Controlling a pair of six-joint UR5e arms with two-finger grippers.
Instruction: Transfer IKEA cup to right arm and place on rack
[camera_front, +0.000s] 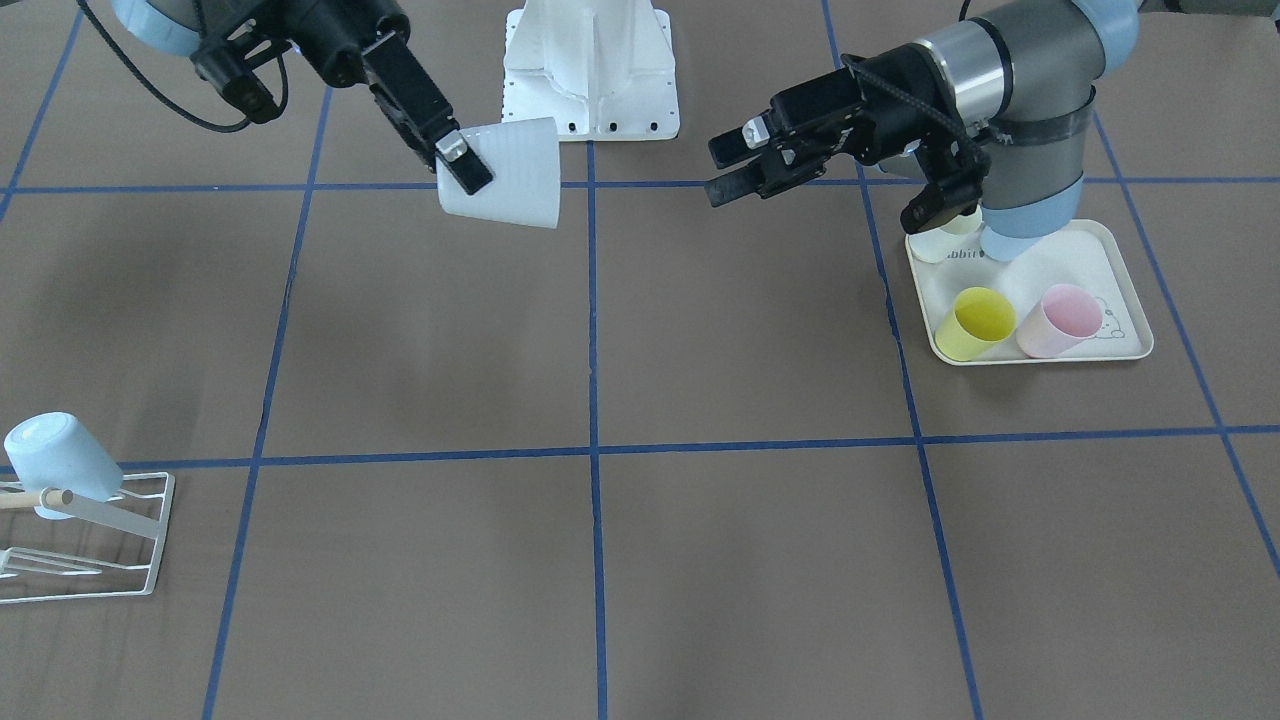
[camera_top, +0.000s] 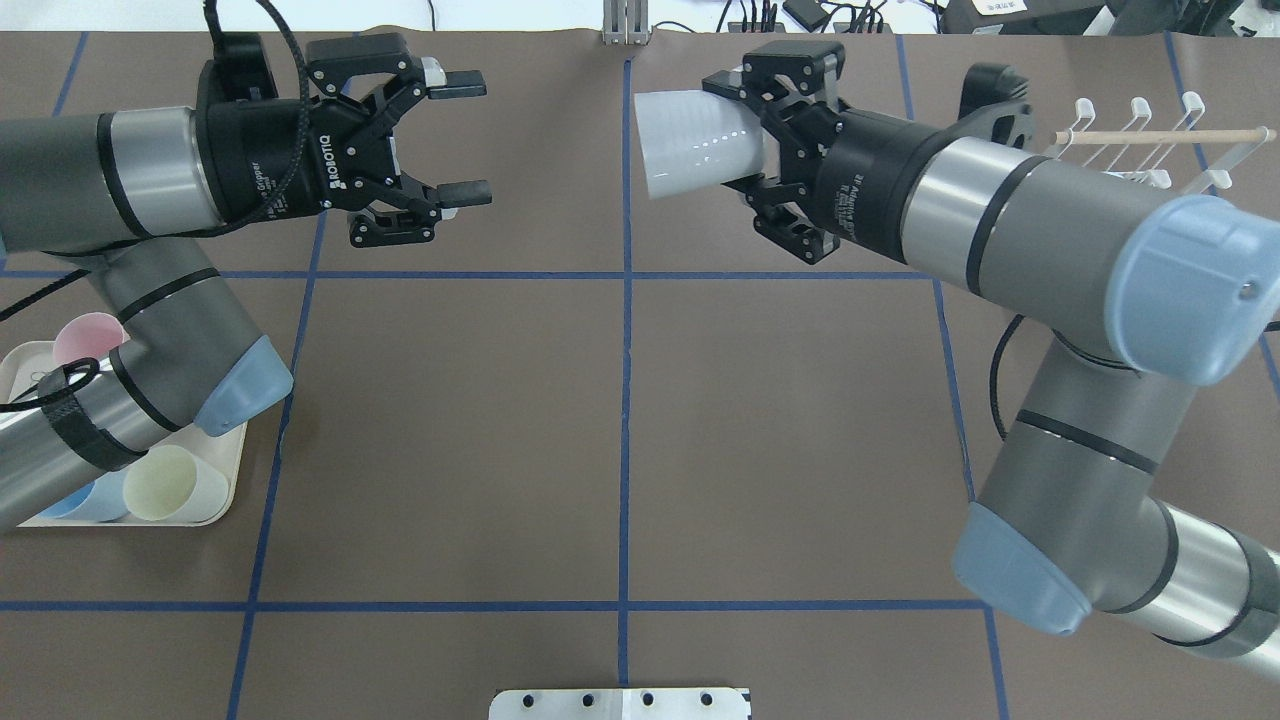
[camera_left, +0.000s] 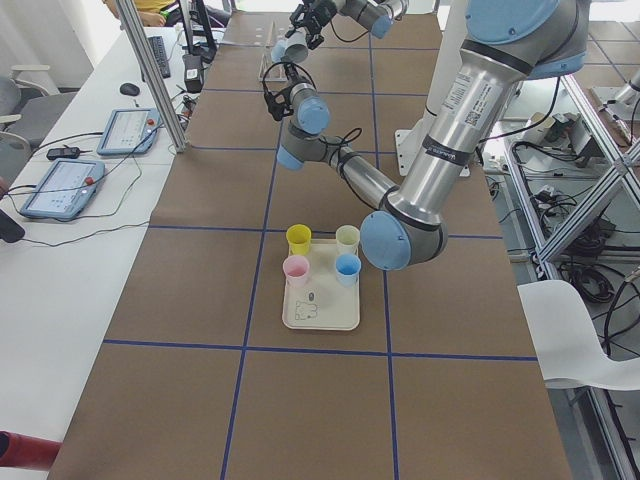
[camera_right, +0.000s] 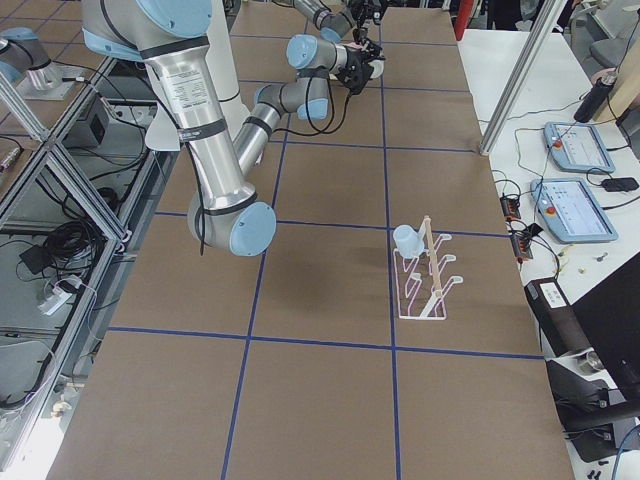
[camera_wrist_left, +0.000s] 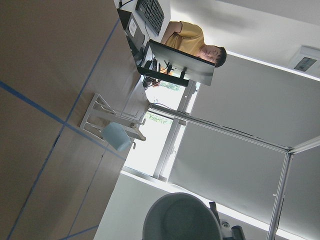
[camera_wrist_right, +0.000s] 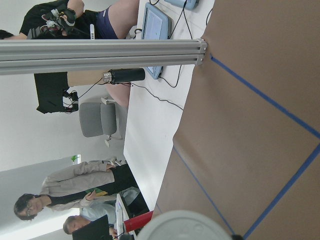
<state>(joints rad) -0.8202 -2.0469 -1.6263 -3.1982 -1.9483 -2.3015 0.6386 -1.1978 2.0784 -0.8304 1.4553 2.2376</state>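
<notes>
1. The right gripper (camera_top: 748, 138) is up in the air over the table (camera_top: 620, 430), with its fingers pinched on the narrow end of the white cup (camera_top: 690, 145). The cup is lying sideways, wide mouth sticking out past the fingertips.
2. The left gripper (camera_top: 468, 137) is straight across from it, also off the table. Its fingers are spread wide with nothing between them. There's a clear gap between its fingertips and the cup's mouth, so they're not touching.
3. The rack (camera_right: 422, 285) sits on the table well off to the right gripper's outer side, away from the left gripper and lower than the held cup. A pale blue cup (camera_front: 60, 468) is on it, tipped over right by the wooden peg (camera_front: 35, 498).
4. The tray (camera_front: 1100, 250) is back behind the left gripper, partly under that arm. A yellow cup (camera_front: 975, 322) and a pink cup (camera_front: 1060, 320) are in it.
</notes>
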